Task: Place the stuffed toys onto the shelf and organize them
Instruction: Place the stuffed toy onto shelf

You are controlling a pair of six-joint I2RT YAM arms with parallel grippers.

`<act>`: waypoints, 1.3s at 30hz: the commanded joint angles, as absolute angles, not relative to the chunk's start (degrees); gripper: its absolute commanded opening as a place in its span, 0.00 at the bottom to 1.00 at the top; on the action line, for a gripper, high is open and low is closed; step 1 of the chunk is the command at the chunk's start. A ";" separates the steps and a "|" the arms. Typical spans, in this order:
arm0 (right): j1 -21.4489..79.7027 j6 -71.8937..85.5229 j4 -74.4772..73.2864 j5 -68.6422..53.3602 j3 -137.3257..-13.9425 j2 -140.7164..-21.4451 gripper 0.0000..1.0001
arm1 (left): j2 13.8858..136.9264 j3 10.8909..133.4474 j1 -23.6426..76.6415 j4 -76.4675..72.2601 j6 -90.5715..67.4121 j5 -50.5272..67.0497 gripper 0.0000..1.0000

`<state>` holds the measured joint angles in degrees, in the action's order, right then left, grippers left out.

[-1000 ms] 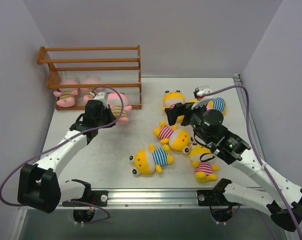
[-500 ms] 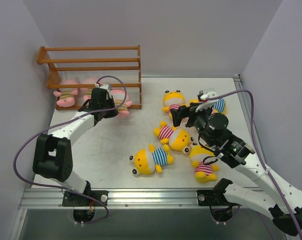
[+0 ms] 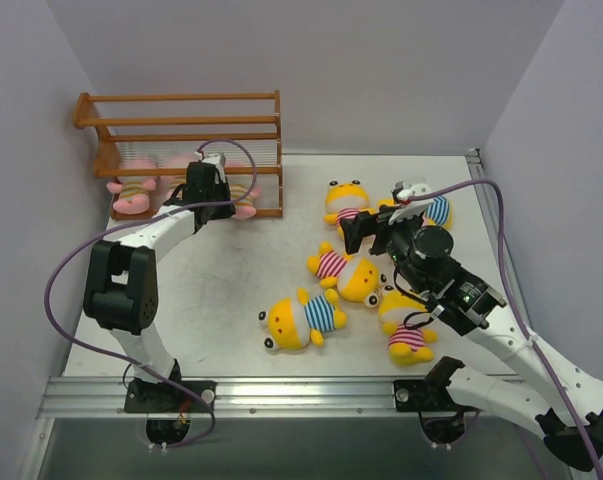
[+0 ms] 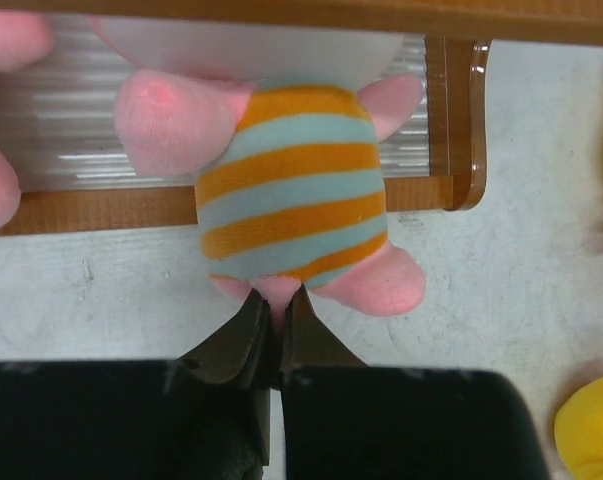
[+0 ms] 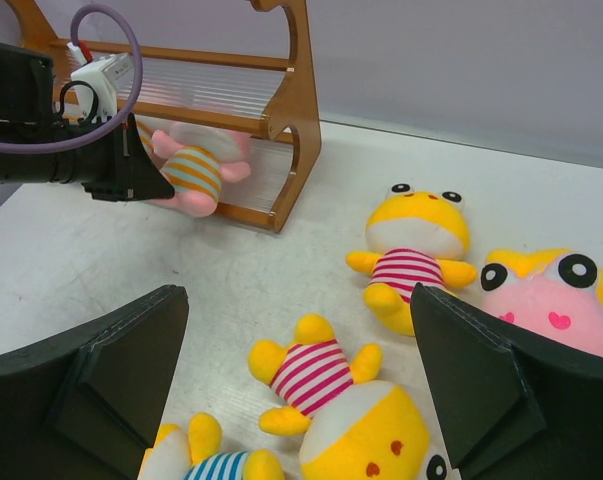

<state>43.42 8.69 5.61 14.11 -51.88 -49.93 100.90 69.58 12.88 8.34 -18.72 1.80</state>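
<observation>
The orange-brown shelf (image 3: 181, 150) stands at the back left, with two pink stuffed toys (image 3: 131, 190) on its bottom tier. My left gripper (image 3: 209, 190) is shut on the lower end of a third pink toy in a tan-striped shirt (image 4: 291, 195). That toy's head lies under the shelf's front rail (image 4: 101, 210). My right gripper (image 5: 299, 300) hangs open above a yellow toy in a pink-striped shirt (image 5: 316, 375), touching nothing. Another yellow toy like it (image 5: 411, 245) lies behind.
A yellow toy in a blue-striped shirt (image 3: 301, 320) lies at the front middle and a pink-striped one (image 3: 406, 330) under my right arm. Another blue-striped toy (image 3: 433, 210) is partly hidden behind the right wrist. Walls close in on both sides.
My left gripper has carried the pink toy back, until its head lies in the bottom tier. The right gripper shifted slightly and stays open.
</observation>
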 commanded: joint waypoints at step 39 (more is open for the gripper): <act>42.45 8.61 7.56 14.50 -51.42 -50.01 0.99 | 108.46 81.47 3.52 16.08 -13.10 0.44 0.02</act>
